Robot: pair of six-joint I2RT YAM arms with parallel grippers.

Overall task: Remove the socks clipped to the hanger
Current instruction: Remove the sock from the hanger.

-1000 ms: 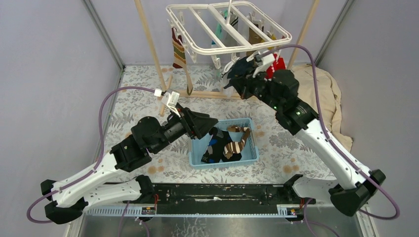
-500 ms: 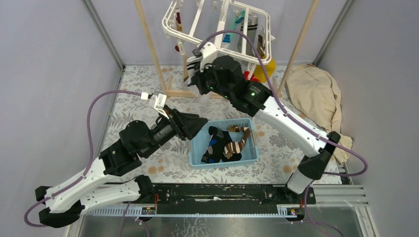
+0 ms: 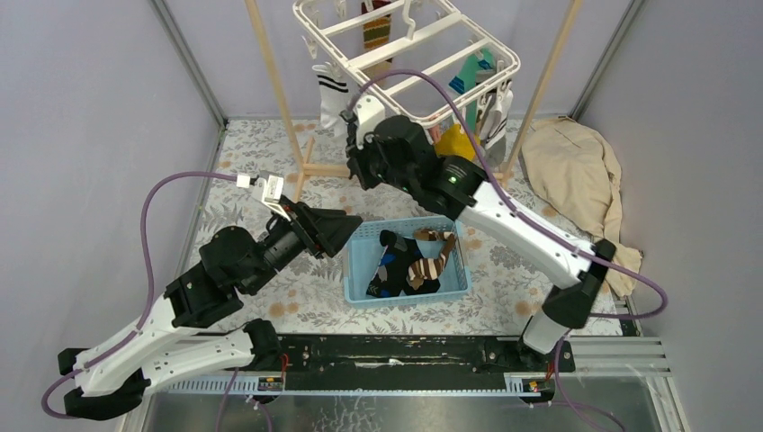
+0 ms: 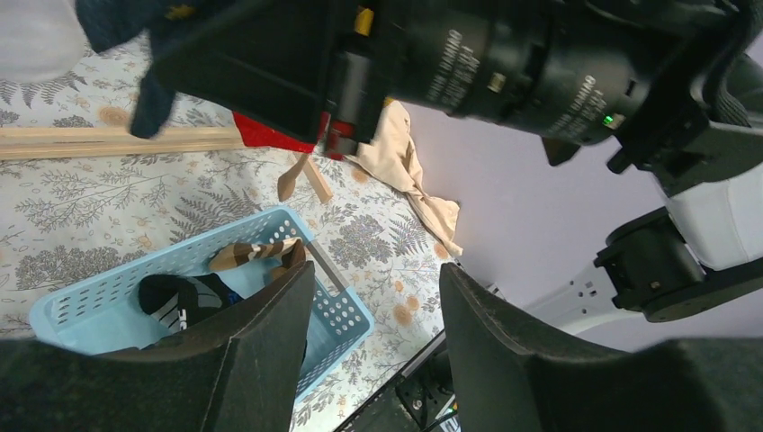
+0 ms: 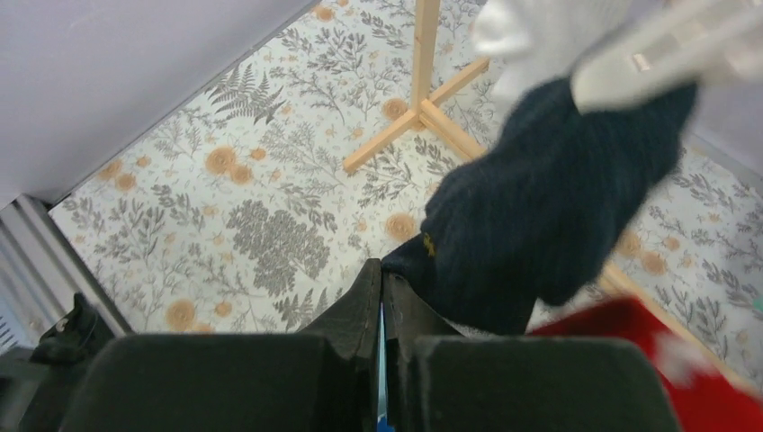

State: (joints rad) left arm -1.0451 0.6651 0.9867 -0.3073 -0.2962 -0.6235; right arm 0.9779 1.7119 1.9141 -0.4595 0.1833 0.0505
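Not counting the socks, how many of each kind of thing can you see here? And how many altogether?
Robot arms: 2 (left arm, right arm)
Blue basket: 1
White hanger: 1
Wooden rack: 1
Beige cloth: 1
Total: 6

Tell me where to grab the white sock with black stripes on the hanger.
Probably best: pinch the free lower end of the white sock, below its stripes, coming in from the left. It hangs from the left edge of the hanger with the striped end clipped above, and the right arm crowds its other side.
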